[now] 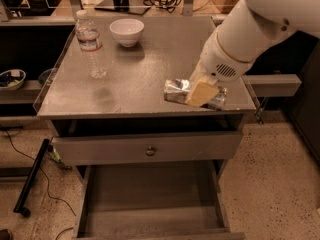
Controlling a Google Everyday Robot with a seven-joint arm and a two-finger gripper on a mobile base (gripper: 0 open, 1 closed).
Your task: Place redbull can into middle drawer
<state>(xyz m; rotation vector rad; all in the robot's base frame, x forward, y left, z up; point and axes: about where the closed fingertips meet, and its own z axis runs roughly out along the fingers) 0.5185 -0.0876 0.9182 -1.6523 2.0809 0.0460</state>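
Observation:
The redbull can [175,90], a dented silver can, lies on its side in my gripper [201,92] over the front right part of the grey table top [145,74]. The cream fingers are shut across the can's middle, and the white arm reaches in from the upper right. The middle drawer [150,199] stands pulled open below the table front, a shallow grey tray with a flat floor and nothing in it. The can is above and behind the drawer, to its right side.
A clear water bottle [91,46] and a white bowl [126,31] stand at the table's back left. A grey drawer panel with a brass knob [150,150] sits shut above the open drawer. A black pole [32,176] and cables lie on the floor at the left.

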